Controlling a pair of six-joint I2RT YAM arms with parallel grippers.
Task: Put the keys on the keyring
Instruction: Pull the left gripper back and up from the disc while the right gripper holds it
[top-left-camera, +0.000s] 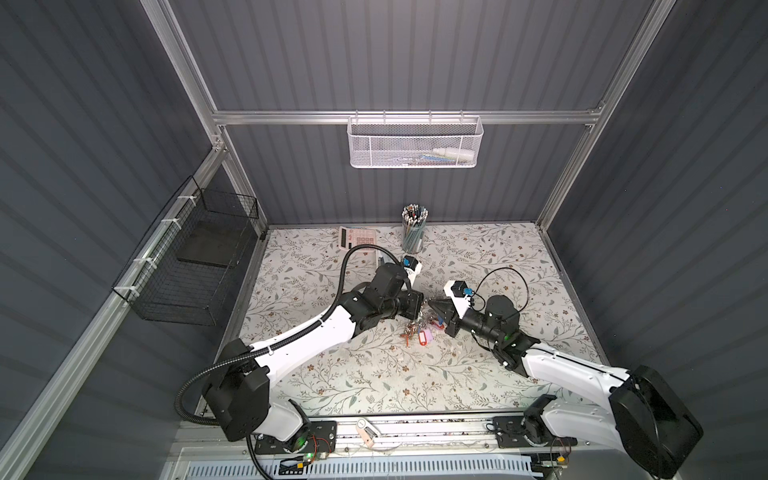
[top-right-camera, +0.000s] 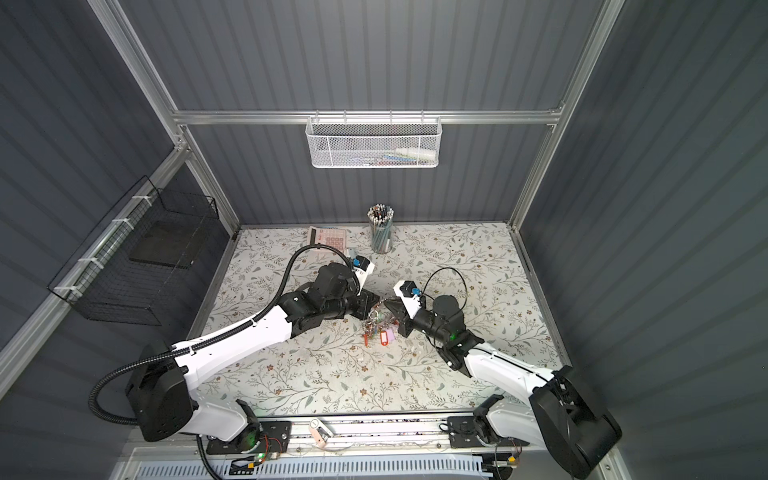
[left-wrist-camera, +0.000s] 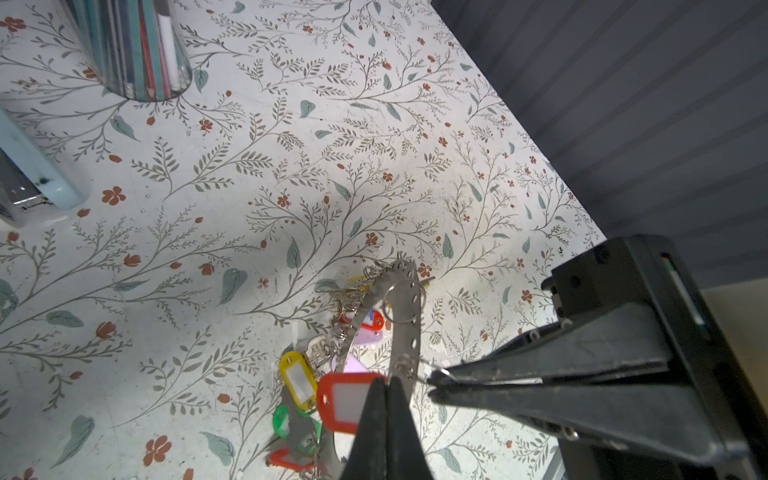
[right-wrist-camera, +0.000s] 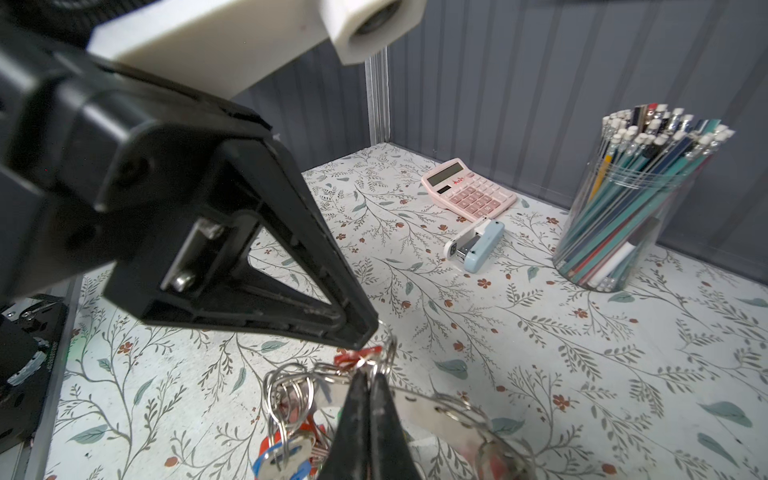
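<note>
The table (top-left-camera: 498, 374) is covered with a pale sheet printed with grey-green leafy sprigs and small rust-red flowers. It is enclosed by dark grey ribbed wall panels (top-left-camera: 374, 62) set in an aluminium frame (top-left-camera: 291, 117). A clear pencil jar (top-left-camera: 413, 232) is stood at the back wall. A white mesh basket (top-left-camera: 415, 143) is hung on the rail above the jar, and a black wire basket (top-left-camera: 187, 266) is fixed to the wall far to the jar's left. A pink calculator (right-wrist-camera: 467, 189) is laid just left of the jar, with a pale blue stapler (right-wrist-camera: 478, 245) near it.

In front of the jar, towards the arm bases, the keyring (left-wrist-camera: 405, 299) is held tilted above the sheet, with the keys (left-wrist-camera: 318, 347) and their coloured tags hanging from it. The left gripper (left-wrist-camera: 386, 384) is clamped on the keyring's rim. The right gripper (left-wrist-camera: 432, 384) is pinched together on a thin split ring (left-wrist-camera: 444, 372) just beside that rim.

A red mark under the calculator's display and a stamp on one key are seen, but both are too blurred to be read.
</note>
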